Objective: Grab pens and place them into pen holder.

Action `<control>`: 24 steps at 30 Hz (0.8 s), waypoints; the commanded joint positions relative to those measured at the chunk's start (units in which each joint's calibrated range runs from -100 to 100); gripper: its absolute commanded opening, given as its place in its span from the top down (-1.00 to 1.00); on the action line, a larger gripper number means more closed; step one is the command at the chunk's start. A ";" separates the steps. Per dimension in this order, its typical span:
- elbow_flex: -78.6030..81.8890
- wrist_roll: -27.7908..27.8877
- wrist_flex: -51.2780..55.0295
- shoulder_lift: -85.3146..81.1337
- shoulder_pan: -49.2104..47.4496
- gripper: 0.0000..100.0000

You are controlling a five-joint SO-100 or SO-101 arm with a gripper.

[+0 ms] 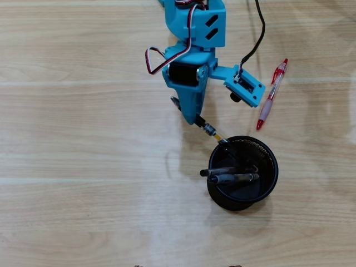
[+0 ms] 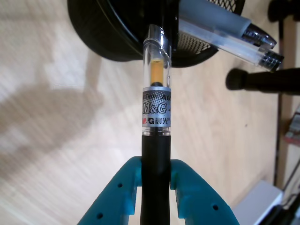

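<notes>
In the wrist view we see the teal gripper [image 2: 155, 180] pinching the black grip of a clear M&G pen [image 2: 156, 108], its 2 fingers [image 2: 123, 187] pressed against either side of the barrel. The pen's clear end, with a yellow insert inside, points up toward the black wire-mesh pen holder [image 2: 101, 37] and overlaps its rim in that view.

From the overhead view we find the same pen [image 1: 210, 130] reaching diagonally from the gripper [image 1: 196, 117] down and to the right, its far end at the upper-left rim of the pen holder [image 1: 266, 189]. The holder stands on the pale wooden table [image 1: 83, 167], below and right of the arm.

2 dark pens [image 1: 229, 175] already lie across the holder's opening, their ends sticking out past its left rim. We can see them in the wrist view as a grey-translucent barrel [image 2: 220, 26] and a clear barrel with a dark end at the upper right.

1 red-and-translucent pen [image 1: 272, 93] lies on the table to the upper right of the holder, well apart from the gripper, just beside the arm's camera mount [image 1: 245, 84].
</notes>
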 commanded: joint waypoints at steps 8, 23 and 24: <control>-3.23 10.37 -11.78 -0.81 -0.09 0.93; -5.31 13.20 -12.55 -2.76 -2.02 0.67; -6.40 12.83 -12.55 -4.28 -2.59 0.67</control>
